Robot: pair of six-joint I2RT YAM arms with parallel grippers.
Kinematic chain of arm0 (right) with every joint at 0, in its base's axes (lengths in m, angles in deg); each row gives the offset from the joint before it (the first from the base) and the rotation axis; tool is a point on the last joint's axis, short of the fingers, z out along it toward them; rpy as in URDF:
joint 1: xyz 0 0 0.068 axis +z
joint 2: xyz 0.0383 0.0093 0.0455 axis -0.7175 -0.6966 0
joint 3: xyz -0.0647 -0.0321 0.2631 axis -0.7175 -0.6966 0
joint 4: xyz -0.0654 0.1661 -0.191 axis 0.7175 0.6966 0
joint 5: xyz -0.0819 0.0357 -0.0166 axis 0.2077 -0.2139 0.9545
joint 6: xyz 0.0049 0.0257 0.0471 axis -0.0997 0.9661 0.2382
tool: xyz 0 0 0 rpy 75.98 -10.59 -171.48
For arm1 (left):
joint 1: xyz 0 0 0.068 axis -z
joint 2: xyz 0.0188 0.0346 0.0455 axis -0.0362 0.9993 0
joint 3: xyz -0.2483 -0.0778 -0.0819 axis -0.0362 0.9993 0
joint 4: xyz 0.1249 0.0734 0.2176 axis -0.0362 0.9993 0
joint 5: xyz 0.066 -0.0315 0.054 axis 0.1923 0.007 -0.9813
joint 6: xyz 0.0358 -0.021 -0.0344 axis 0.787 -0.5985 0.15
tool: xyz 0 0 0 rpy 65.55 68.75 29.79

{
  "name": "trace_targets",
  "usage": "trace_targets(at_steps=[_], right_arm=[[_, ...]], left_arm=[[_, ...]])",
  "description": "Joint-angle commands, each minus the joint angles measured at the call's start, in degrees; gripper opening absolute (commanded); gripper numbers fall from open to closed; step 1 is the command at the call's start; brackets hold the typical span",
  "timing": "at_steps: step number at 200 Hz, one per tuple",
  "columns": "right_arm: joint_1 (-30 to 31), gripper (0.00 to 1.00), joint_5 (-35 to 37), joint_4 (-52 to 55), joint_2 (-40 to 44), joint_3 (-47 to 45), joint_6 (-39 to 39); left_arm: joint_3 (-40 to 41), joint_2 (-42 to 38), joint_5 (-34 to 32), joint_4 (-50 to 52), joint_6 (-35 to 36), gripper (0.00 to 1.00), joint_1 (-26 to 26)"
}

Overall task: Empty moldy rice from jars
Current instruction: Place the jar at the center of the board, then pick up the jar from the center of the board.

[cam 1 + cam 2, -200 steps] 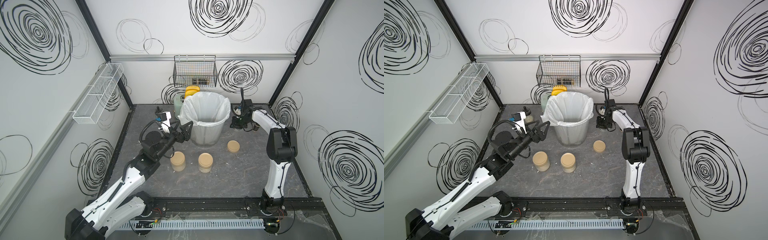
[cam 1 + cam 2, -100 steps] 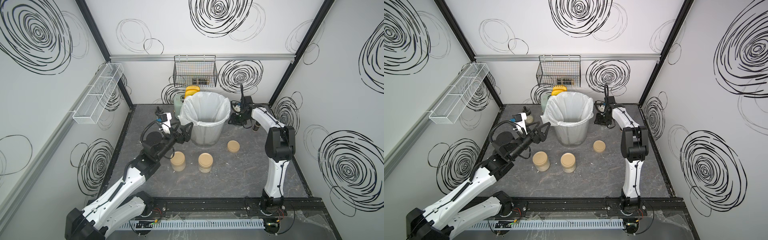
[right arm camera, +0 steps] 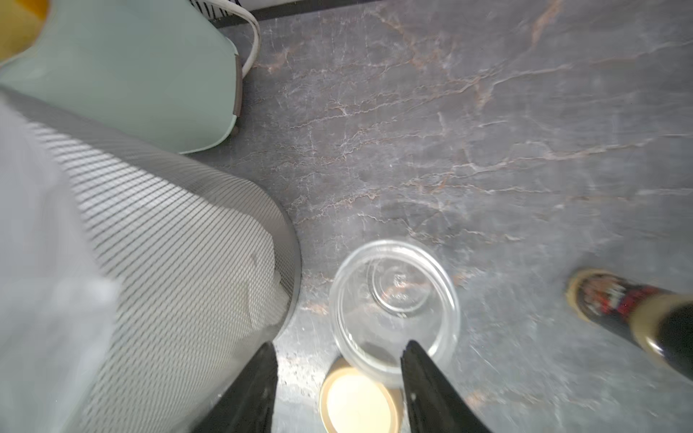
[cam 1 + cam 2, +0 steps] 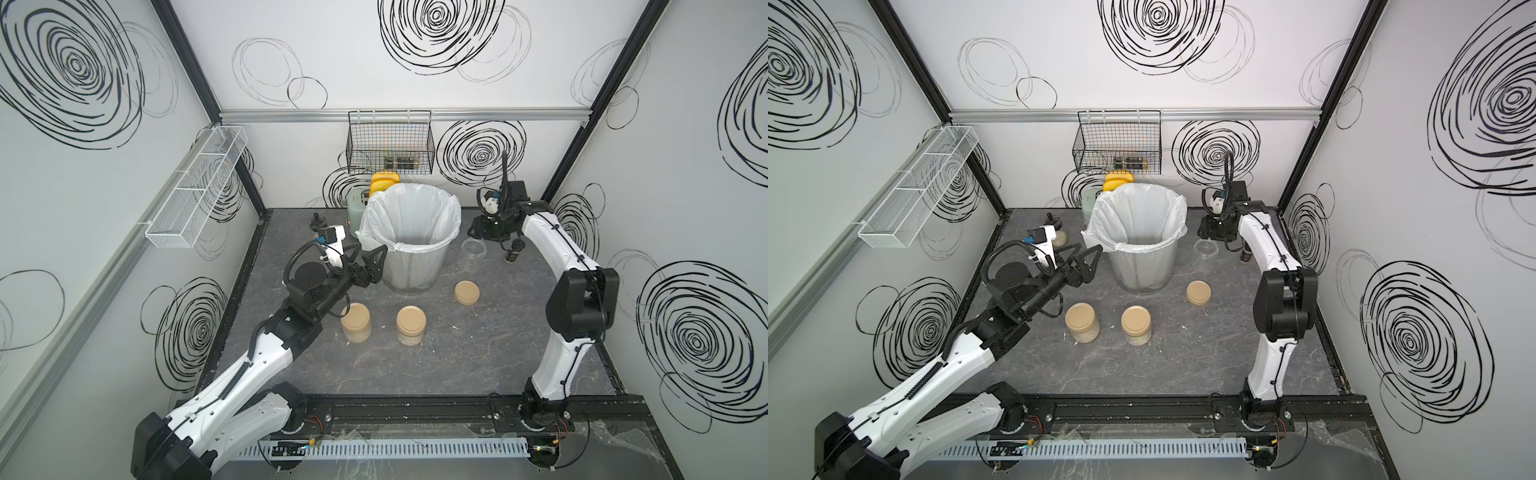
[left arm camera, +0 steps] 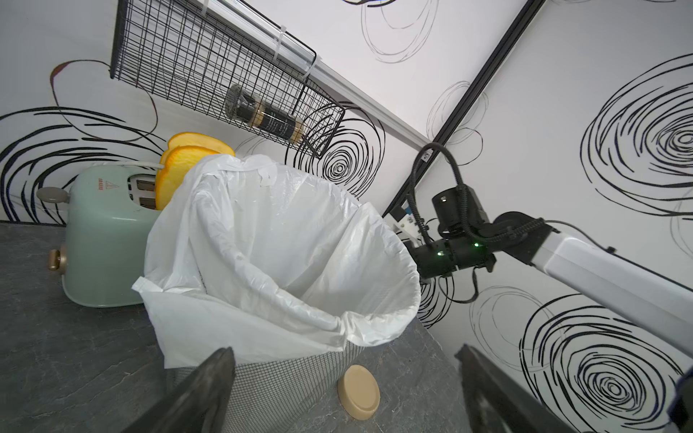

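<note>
Two lidded jars [image 4: 355, 322] [image 4: 411, 325] stand in front of the bin, with the moldy rice [image 4: 1084, 334] pale through their clear walls. A third jar [image 4: 472, 253] [image 3: 393, 311] stands empty and lidless on the table right of the mesh bin [image 4: 411, 266]. Its tan lid [image 4: 466, 292] [image 5: 358, 391] lies flat nearby. My right gripper [image 3: 339, 360] [image 4: 476, 232] hangs just above that jar, open, with nothing in it. Left of the bin my left gripper [image 4: 376, 257] [image 5: 344, 350] is open and empty, pointing at the bin's wall.
A white liner [image 5: 262, 243] covers the bin's rim. A mint toaster [image 4: 355, 208] with yellow slices stands behind it. A dark-capped shaker [image 4: 512, 253] is right of the empty jar, and a black-stoppered bottle [image 4: 1054, 228] at back left. A wire basket [image 4: 390, 145] hangs on the back wall.
My right gripper has opened and let go of the empty jar, which now stands on the table beside the bin. The left arm has hardly moved.
</note>
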Motion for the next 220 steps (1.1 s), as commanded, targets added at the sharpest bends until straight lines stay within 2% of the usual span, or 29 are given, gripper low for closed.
trace_targets(at_steps=[1, 37, 62, 72, 106, 131, 155, 186, 220], right_arm=[[0.03, 0.62, 0.73, -2.74, 9.24, -8.01, -0.63], [2.67, 0.71, -1.94, -11.86, 27.08, -28.32, -0.02], [9.4, 0.87, -0.08, -15.87, 38.4, -37.74, 1.05], [13.58, 1.0, 1.73, -17.39, 42.51, -41.04, 1.89], [28.54, 0.98, 5.78, -22.64, 51.69, -50.33, 6.85], [39.38, 0.98, 11.46, -25.94, 52.18, -55.02, 9.58], [46.01, 0.98, 14.28, -30.65, 49.16, -57.0, 10.77], [50.33, 0.98, 16.85, -31.92, 41.31, -54.1, 8.41], [52.26, 0.98, 17.44, -31.64, 33.52, -50.28, 7.17]], left_arm=[[0.49, -0.32, -0.95, -1.15, 1.87, 0.96, -0.37], [0.67, -0.2, -0.43, 0.25, 3.15, 0.96, -1.06], [0.45, -0.6, -1.15, 2.68, 4.56, 0.96, -1.43], [0.66, -1.06, -1.71, 3.38, 4.95, 0.96, -1.52], [2.09, -2.92, -3.19, 5.48, 4.71, 0.96, -2.04], [2.92, -4.14, -3.9, 7.66, 4.19, 0.96, -2.13], [3.65, -5.43, -4.19, 9.11, 3.85, 0.96, -2.14], [4.03, -6.25, -4.2, 10.78, 3.59, 0.96, -2.13], [4.92, -7.22, -4.81, 11.64, 3.22, 0.96, -2.11]])
